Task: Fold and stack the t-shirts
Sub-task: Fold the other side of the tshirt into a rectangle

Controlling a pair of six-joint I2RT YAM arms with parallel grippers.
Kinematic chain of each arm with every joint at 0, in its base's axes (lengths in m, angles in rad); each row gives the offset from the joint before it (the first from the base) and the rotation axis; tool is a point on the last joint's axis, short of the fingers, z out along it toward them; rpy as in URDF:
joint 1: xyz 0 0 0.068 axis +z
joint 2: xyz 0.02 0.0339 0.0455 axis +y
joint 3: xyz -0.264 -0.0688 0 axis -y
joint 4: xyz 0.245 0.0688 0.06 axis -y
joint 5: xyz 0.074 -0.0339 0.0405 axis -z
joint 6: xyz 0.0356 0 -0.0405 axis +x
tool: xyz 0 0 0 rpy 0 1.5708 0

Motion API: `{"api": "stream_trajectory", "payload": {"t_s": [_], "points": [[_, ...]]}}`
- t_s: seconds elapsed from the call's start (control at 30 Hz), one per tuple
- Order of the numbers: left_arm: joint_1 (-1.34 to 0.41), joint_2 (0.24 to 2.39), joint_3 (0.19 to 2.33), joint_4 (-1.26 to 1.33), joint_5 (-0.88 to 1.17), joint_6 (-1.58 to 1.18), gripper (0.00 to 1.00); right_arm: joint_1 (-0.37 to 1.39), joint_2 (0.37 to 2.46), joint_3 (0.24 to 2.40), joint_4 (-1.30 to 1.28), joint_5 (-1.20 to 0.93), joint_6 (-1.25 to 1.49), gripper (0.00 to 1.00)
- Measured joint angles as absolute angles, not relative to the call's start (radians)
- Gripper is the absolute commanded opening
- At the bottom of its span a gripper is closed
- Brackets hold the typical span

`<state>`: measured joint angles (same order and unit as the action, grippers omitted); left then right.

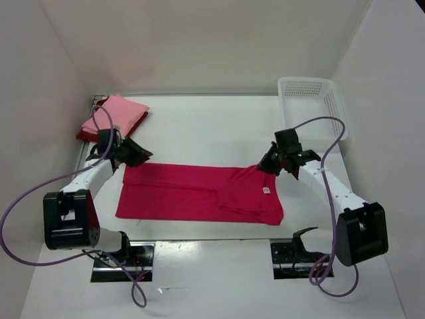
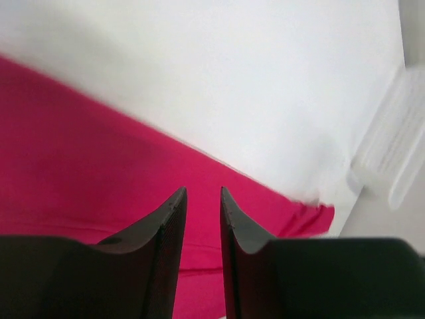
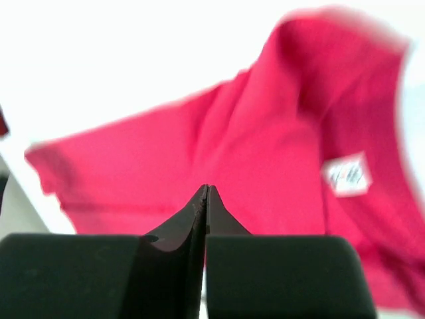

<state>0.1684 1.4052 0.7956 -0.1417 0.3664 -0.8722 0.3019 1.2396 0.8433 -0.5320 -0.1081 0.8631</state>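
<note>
Crimson t-shirt [image 1: 192, 193] is lying part-folded on the bench [image 1: 212, 126].
Left pincer [image 2: 203, 191] is hovering released over its far-left corner; right pincer [image 3: 206, 187] is hovering clenched at its far-right edge; pink t-shirt [image 1: 118, 109] is resting on dark red t-shirt [image 1: 85, 133] beyond that left corner.

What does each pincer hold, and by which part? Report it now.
Left pincer: open, nothing held. Right pincer: shut over the crimson t-shirt; a pinch on its cloth cannot be told.
</note>
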Motion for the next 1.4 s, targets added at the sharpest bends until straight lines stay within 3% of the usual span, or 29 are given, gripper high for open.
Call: {"api": "stream_trajectory", "payload": {"t_s": [0.07,0.23,0.33,0.47,0.53,0.63,0.9,1.4], "points": [[0.082,1.399,0.817,-0.128,0.354,-0.874,0.34,0.259,1.279,0.867,-0.496,-0.089,0.836,0.00],[-0.110,1.491,0.863,-0.102,0.344,-0.888,0.34,0.217,1.438,0.886,-0.429,-0.059,0.772,0.43],[-0.229,1.568,0.892,-0.099,0.341,-0.902,0.34,0.196,1.464,0.886,-0.423,-0.048,0.752,0.46],[-0.383,1.681,0.986,-0.091,0.343,-0.921,0.34,0.169,1.462,0.886,-0.404,-0.020,0.740,0.46],[-0.448,1.740,1.047,-0.078,0.350,-0.924,0.34,0.165,1.463,0.886,-0.402,-0.013,0.738,0.39],[-0.512,1.821,1.124,-0.052,0.363,-0.923,0.34,0.165,1.478,0.886,-0.389,-0.021,0.735,0.37],[-0.531,1.959,1.178,-0.029,0.395,-0.923,0.34,0.162,1.520,0.884,-0.376,-0.049,0.737,0.06],[-0.456,1.961,1.084,0.073,0.402,-0.976,0.33,0.071,1.502,0.800,-0.397,-0.016,0.754,0.00]]}}
